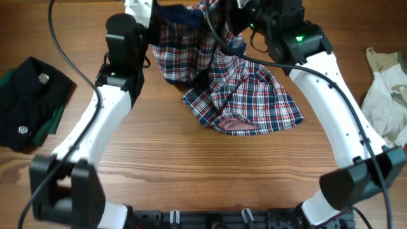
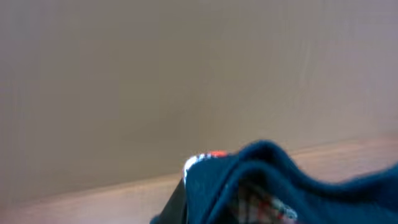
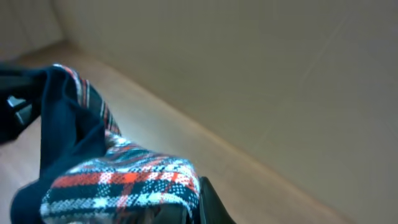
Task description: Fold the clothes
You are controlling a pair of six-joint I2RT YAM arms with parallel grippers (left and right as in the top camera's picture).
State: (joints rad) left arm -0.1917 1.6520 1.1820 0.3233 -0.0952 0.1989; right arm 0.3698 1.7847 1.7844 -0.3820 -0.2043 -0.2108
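The left gripper (image 1: 148, 28) and right gripper (image 1: 236, 22) each pinch the far navy edge of the plaid shirt (image 1: 245, 95), whose limp bulk drapes onto the counter (image 1: 191, 165) at far middle; soft and light, it seems best held by corners.

A wooden table (image 1: 191, 165) fills the overhead view, its warm brown grain running left to right in long boards; soft, even light lies on it, with only faint shadows; beyond the table's far edge, in both wrist views, rises a plain, pale beige wall (image 2: 186, 74), blurred and featureless; that edge shows as a slanting line against the wall.
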